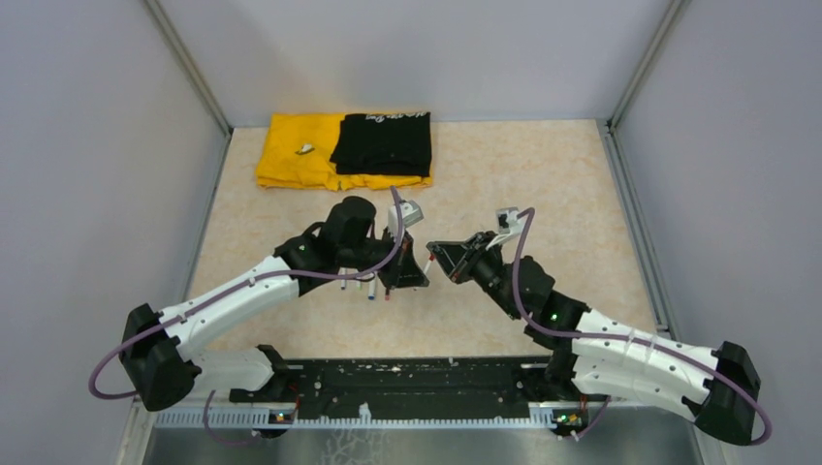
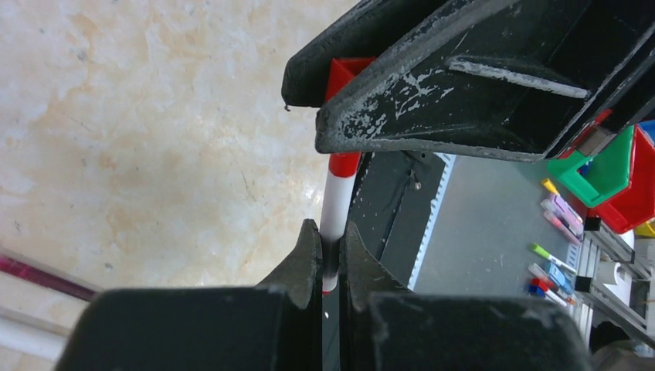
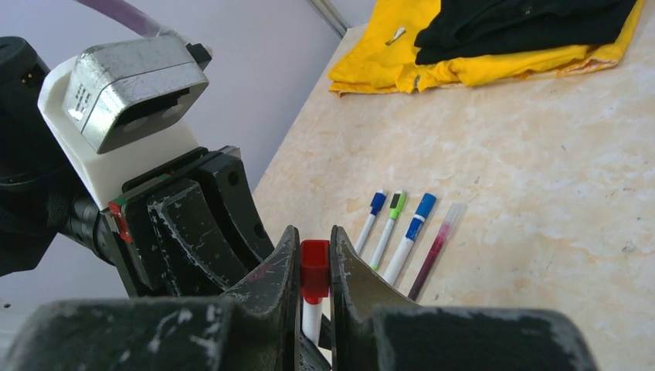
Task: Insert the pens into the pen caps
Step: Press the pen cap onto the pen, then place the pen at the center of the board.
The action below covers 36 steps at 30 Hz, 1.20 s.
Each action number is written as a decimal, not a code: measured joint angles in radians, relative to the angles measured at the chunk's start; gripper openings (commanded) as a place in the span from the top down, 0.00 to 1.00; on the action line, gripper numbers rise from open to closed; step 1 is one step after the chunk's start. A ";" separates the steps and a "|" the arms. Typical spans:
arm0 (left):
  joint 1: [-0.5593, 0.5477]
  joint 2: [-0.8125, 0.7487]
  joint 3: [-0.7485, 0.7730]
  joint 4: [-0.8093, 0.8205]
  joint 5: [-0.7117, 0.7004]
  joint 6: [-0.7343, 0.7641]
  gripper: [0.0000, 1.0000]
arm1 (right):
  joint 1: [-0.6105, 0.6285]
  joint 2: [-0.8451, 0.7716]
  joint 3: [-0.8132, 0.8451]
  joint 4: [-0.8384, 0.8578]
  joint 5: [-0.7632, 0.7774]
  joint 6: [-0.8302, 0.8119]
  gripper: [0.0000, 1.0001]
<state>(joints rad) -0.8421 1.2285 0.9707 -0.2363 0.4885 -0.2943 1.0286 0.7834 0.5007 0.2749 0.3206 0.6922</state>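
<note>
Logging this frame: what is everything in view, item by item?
red cap: one, red, in the right gripper.
held pen: one, white with red band, in the left gripper, its end at the red cap.
capped pens: three, white, caps blue, green, blue, side by side on the table.
maroon pen: one, maroon, beside those three.
yellow cloth: one, yellow, far table edge.
black cloth: one, black, on the yellow cloth.
table: one, beige marbled.
bins: two seen, green and red, beyond the table.
left gripper: one, black, shut on the held pen.
right gripper: one, black, shut on the red cap.
</note>
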 measured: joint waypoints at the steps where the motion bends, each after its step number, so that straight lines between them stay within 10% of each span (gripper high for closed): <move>1: 0.000 0.000 0.000 -0.015 0.000 0.000 1.00 | 0.013 0.006 -0.010 0.013 0.019 0.009 1.00; 18: 0.003 0.001 0.000 -0.019 0.026 -0.005 1.00 | 0.089 0.031 0.093 -0.156 0.166 0.040 1.00; 36: 0.062 -0.089 -0.018 0.462 -0.009 -0.004 1.00 | 0.108 0.051 0.491 -0.401 0.261 -0.372 0.60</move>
<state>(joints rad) -0.7799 1.1400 0.9531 0.2260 0.4793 -0.2981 1.1370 0.8341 0.9913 -0.1265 0.5816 0.3199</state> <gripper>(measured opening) 0.041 0.384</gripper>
